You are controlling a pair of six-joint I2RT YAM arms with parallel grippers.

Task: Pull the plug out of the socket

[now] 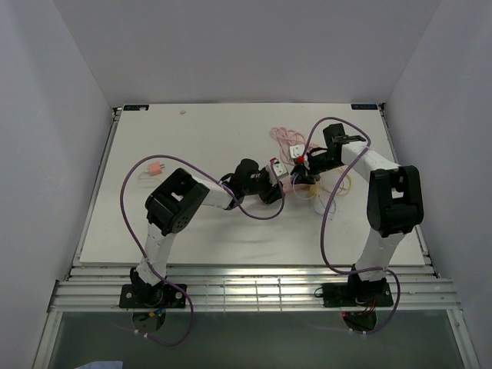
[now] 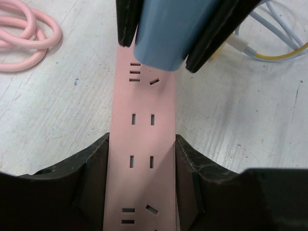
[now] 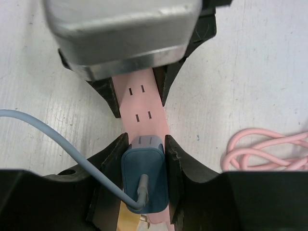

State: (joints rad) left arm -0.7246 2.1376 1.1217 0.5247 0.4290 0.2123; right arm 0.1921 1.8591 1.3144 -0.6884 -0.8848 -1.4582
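left end effector clamps pink power strip by its sides, right end effector grips blue charger plug further along strip's axis.

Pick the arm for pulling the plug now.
Right. The right gripper is shut on the blue plug on the pink socket; the left gripper clamps the socket, so it can brace.

Clamps blue plug on the socket with right end effector; pinches the socket just beyond with left end effector; pink cord coiled beside.
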